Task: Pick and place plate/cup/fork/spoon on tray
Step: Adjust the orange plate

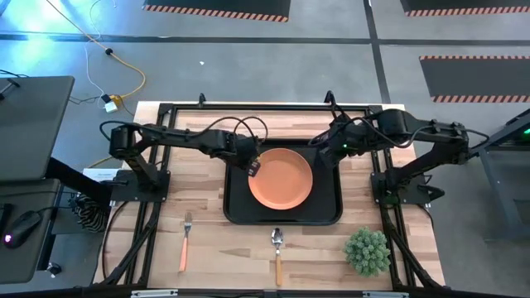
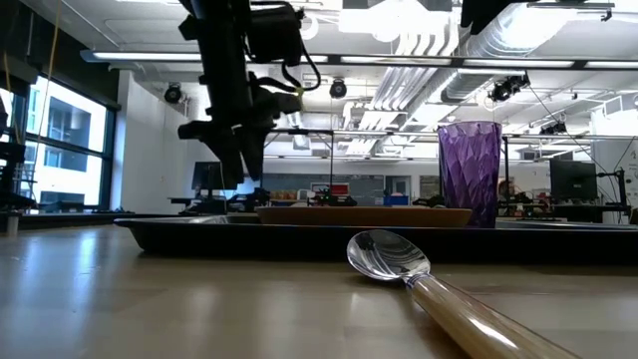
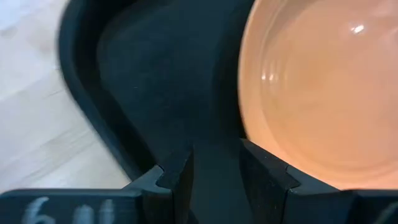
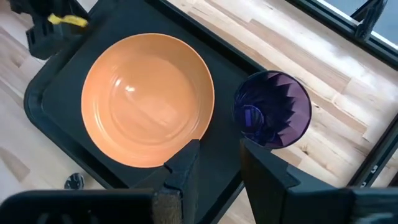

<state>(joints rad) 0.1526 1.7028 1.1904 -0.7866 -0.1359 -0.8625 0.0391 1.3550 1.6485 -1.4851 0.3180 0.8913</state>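
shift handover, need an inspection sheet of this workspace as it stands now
surface: wooden table, bare around the tray
job's things: plate and cup on tray; fork and spoon on the wood in front of the tray
clutter: small green plant
hands: left hand open above the tray beside the plate; right hand open above the tray
cables: yellow cable on floor
surroundings: desk with a mouse at left

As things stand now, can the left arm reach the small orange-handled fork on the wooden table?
Probably yes: the fork lies alone on the left gripper's side, nothing on it.
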